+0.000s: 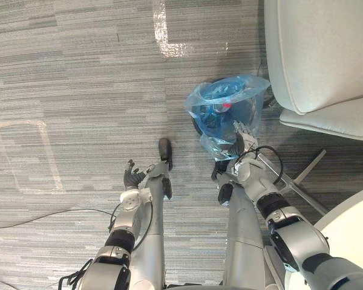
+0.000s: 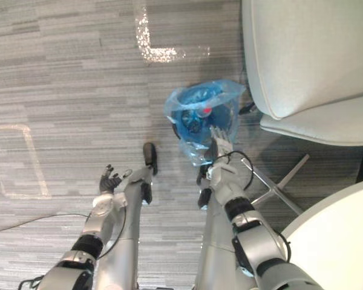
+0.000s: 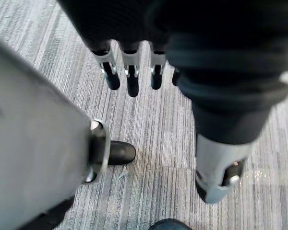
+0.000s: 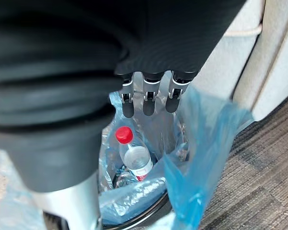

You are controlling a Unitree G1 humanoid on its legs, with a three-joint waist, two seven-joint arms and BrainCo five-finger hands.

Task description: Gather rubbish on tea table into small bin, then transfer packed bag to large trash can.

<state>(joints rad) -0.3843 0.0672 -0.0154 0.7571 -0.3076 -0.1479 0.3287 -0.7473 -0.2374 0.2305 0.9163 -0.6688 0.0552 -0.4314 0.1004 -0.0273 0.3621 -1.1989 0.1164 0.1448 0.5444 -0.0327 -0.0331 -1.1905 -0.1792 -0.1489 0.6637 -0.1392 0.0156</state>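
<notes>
A small dark bin lined with a blue plastic bag [image 1: 225,109] stands on the carpet beside a white chair. Inside lies a clear bottle with a red cap [image 4: 133,155] among crumpled plastic. My right hand [image 1: 242,139] is at the bag's near edge, and in the right wrist view its fingers [image 4: 146,98] reach straight over the bag's mouth, open and holding nothing. The bag's loose rim [image 4: 211,139] sticks up on one side. Off to the left, my left hand [image 1: 132,179] hangs open above the bare carpet, its fingers [image 3: 130,76] relaxed.
A white padded chair [image 1: 317,54] stands right of the bin, its metal legs [image 1: 304,179] spreading over the floor near my right arm. A round white table's edge [image 1: 351,232] shows at the lower right. Pale tape marks [image 1: 24,157] cross the grey carpet at left.
</notes>
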